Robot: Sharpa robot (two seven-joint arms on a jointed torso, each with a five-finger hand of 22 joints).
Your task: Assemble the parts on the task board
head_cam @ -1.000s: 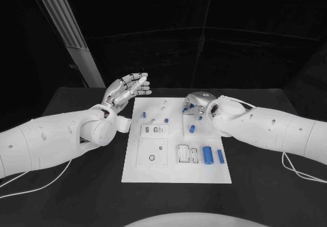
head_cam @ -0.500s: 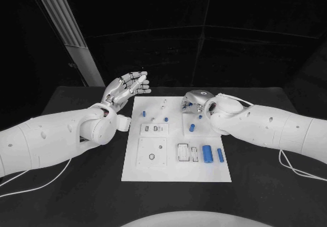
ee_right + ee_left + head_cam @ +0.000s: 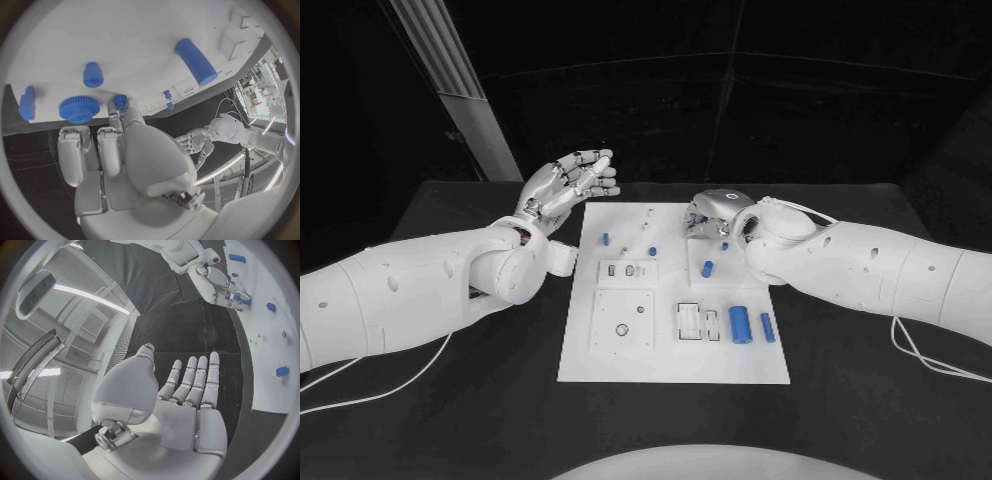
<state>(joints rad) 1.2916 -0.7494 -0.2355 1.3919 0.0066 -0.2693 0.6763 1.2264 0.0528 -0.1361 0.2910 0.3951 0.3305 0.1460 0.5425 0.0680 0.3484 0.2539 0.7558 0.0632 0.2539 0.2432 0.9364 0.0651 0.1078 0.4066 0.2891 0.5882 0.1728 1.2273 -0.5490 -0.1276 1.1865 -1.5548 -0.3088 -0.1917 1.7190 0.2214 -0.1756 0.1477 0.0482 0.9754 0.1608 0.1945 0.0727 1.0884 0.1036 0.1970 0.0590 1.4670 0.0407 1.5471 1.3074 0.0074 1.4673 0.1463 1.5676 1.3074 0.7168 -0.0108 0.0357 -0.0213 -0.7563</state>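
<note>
I see my left hand [image 3: 570, 185] raised off the far left corner of the task board [image 3: 672, 355] — palm flat, fingers straight and apart, holding nothing. My right hand [image 3: 714, 213] sits low over the board's far right corner, fingers curled down beside a blue gear [image 3: 79, 109]; whether it grips anything I cannot tell. The board lies mid-desk [image 3: 877, 420], with two blue cylinders [image 3: 740, 325] side by side near its right edge — smaller blue parts stand farther back.
</note>
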